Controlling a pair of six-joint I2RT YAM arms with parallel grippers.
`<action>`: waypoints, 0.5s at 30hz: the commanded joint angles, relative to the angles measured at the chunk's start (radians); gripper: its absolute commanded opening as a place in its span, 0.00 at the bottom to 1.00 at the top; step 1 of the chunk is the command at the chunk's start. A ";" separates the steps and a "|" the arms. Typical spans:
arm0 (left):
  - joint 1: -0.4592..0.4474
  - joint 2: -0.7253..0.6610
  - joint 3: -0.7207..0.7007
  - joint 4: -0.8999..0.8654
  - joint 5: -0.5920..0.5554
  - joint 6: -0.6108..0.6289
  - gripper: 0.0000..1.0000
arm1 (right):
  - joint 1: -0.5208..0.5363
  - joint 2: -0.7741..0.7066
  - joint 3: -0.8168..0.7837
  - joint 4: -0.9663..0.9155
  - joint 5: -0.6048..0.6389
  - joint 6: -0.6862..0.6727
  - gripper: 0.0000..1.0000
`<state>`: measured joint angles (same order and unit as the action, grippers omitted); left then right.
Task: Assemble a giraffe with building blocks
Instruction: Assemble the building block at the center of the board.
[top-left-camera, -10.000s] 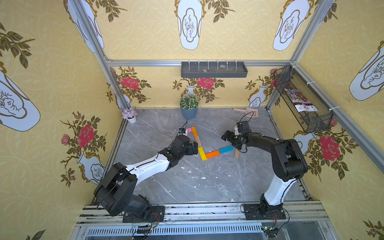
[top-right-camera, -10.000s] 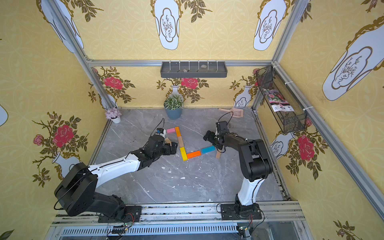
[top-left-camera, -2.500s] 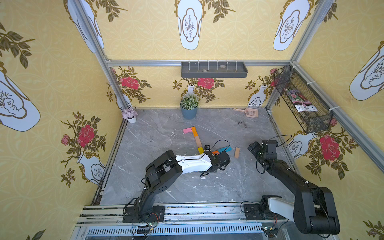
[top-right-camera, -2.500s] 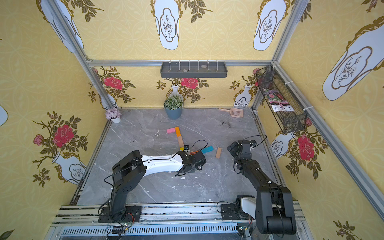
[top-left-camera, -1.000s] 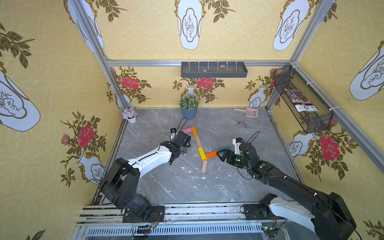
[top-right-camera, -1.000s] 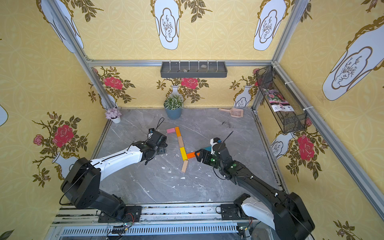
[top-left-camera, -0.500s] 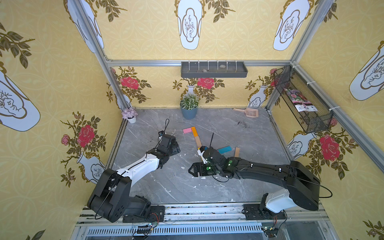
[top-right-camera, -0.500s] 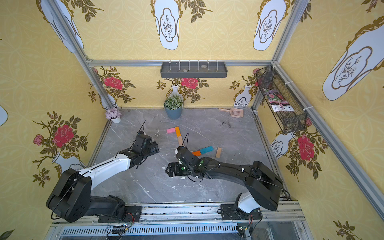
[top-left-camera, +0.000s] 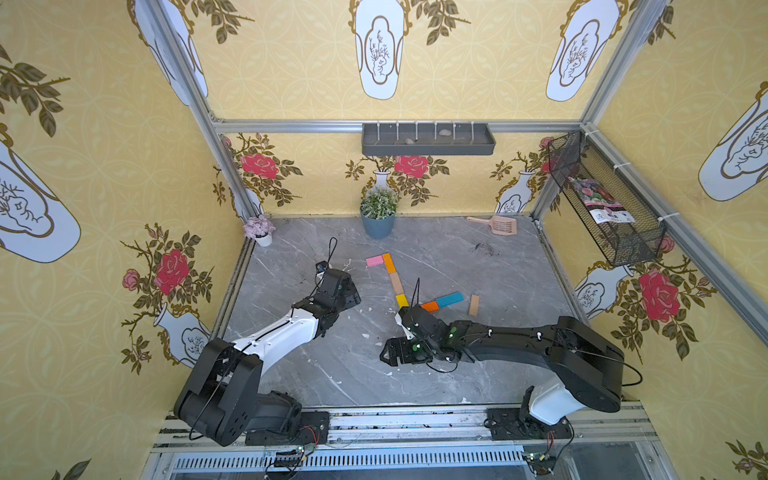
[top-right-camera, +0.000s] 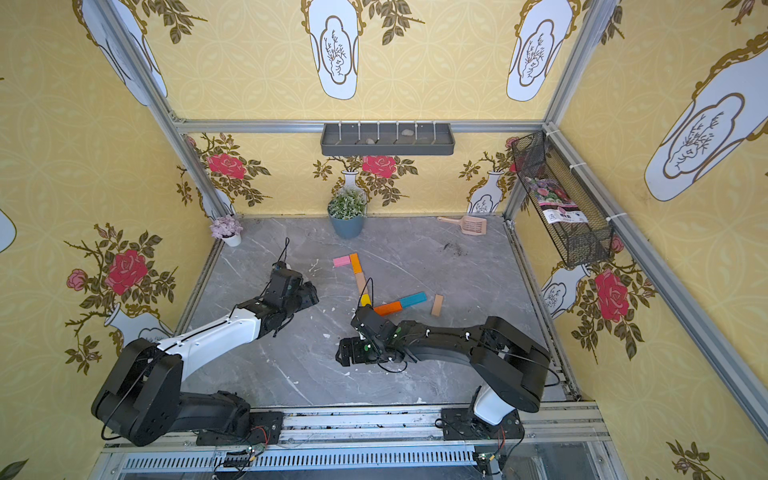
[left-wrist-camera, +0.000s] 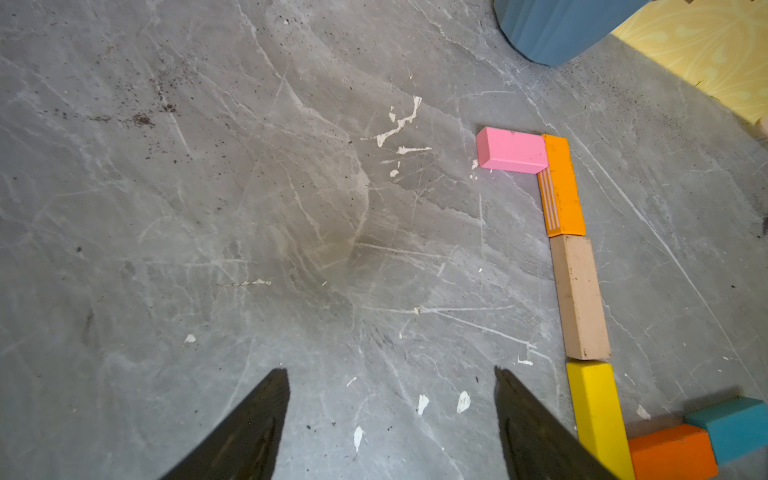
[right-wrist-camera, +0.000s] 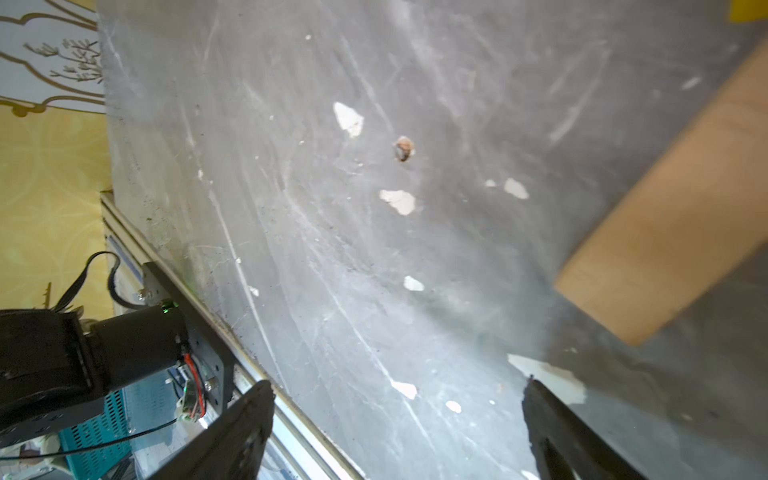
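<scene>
Giraffe (top-left-camera: 396, 282): part-built, right of left gripper (top-left-camera: 355, 296) (jaws apart, empty, drawn back from the head (top-left-camera: 374, 260)). Right gripper (top-left-camera: 383, 356): wide open, empty, swung off the body (top-left-camera: 449, 299); tan block (right-wrist-camera: 673, 216) beside it.

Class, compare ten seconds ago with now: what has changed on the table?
The left gripper drew back from the pink block; the right gripper swung from the blue block to a tan block newly laid by the yellow block. Jaws open, empty. The rest stayed put.
</scene>
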<state>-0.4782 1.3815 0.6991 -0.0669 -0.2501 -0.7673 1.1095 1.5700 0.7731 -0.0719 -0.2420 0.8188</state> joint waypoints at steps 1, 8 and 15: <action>0.001 0.014 0.005 0.012 0.014 0.002 0.79 | -0.011 0.001 -0.010 0.050 0.013 0.008 0.93; 0.000 0.021 0.005 0.024 0.033 0.004 0.78 | -0.040 0.006 -0.032 0.094 0.007 0.018 0.93; 0.001 0.026 0.005 0.029 0.045 0.005 0.78 | -0.042 0.002 -0.028 0.091 0.006 0.019 0.93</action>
<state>-0.4782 1.4010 0.7021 -0.0589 -0.2146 -0.7673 1.0679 1.5753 0.7425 -0.0162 -0.2424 0.8360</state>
